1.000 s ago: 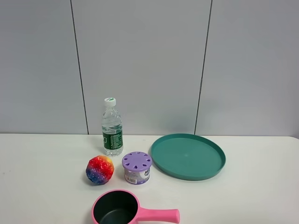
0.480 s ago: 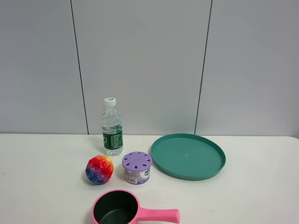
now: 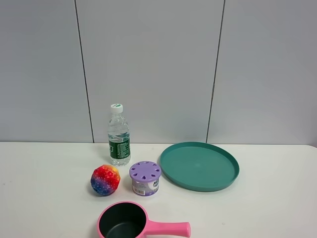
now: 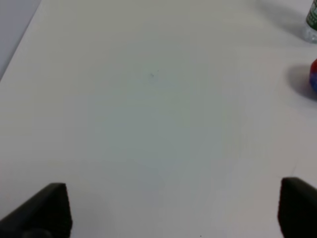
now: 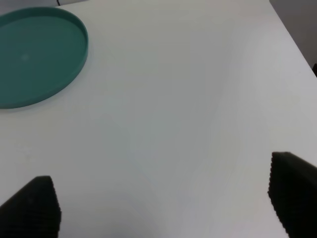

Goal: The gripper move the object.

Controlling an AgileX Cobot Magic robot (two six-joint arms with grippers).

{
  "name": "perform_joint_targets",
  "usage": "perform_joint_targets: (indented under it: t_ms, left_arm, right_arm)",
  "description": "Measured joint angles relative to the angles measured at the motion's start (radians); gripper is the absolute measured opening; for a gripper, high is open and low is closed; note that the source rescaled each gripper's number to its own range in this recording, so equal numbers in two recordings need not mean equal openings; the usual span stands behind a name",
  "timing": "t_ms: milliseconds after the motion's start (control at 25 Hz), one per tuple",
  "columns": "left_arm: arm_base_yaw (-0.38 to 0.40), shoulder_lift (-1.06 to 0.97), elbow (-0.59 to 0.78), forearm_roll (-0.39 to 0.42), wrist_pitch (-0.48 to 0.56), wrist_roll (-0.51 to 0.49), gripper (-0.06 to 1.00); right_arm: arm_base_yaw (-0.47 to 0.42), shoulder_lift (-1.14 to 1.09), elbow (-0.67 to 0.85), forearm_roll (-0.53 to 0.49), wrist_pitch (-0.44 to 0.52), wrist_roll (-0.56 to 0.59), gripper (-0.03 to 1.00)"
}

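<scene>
Rainbow-coloured and bumpy, the ball (image 3: 105, 180) sits on the white desk (image 3: 44, 198), just beside the purple-lidded can (image 3: 145, 178) and near the water bottle (image 3: 119, 135). From the left end effector (image 4: 171, 210), whose jaws stand wide apart with nothing between them, the ball (image 4: 313, 75) lies ahead and off to the right, well clear. The right end effector (image 5: 163, 208) is likewise spread wide and empty; the teal plate (image 5: 34, 52) lies ahead to its left.

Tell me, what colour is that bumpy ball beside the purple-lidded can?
The ball is rainbow-coloured: red, orange and yellow above, blue and purple below. The exterior high view shows it best.
</scene>
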Motion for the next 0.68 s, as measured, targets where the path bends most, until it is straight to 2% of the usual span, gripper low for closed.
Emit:
perform_joint_targets:
  t_ms: [680]
  left_arm:
    - [0.0, 0.0, 0.0, 0.0, 0.0, 0.0, 1.0]
  right_arm:
    - [0.0, 0.0, 0.0, 0.0, 0.0, 0.0, 0.93]
